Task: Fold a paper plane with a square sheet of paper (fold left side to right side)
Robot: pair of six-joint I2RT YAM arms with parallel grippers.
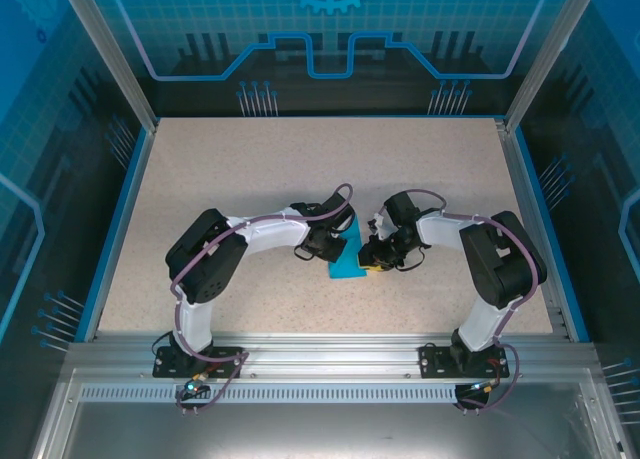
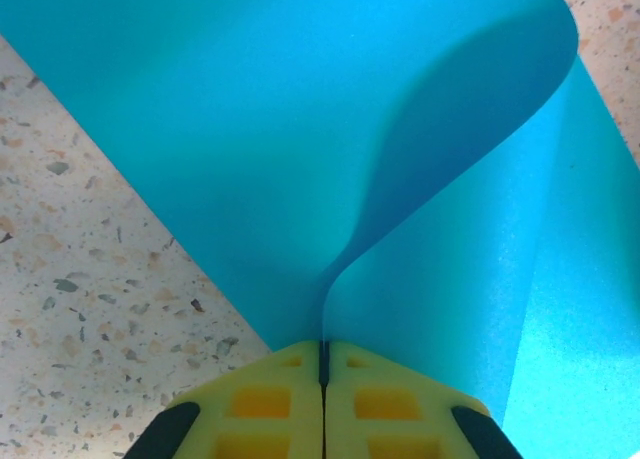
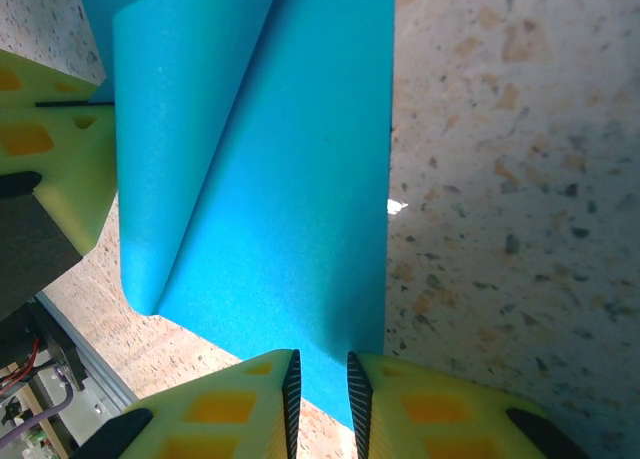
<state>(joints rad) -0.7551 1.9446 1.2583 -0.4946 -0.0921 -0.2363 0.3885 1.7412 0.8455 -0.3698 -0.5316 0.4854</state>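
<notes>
- The square sheet of paper [image 1: 348,260] lies near the middle of the tabletop [image 1: 300,169], slightly toward 6 o'clock, half lifted into a soft roll with no crease pressed yet.
- In the left wrist view its raised flap curls over toward 1 o'clock.
- The left gripper [image 2: 323,357], at the sheet's 9 o'clock in the top view, is clamped on that flap's edge.
- The right gripper [image 3: 320,367], at the sheet's 3 o'clock, has its jaws narrowly apart over the flat edge. Whether it presses the paper down, I cannot tell.
- Risk: if that edge is not pinned, pulling the flap across may drag the whole sheet and skew the fold.
- Risk: the thin flap may slip out or buckle, leaving misaligned edges.
</notes>
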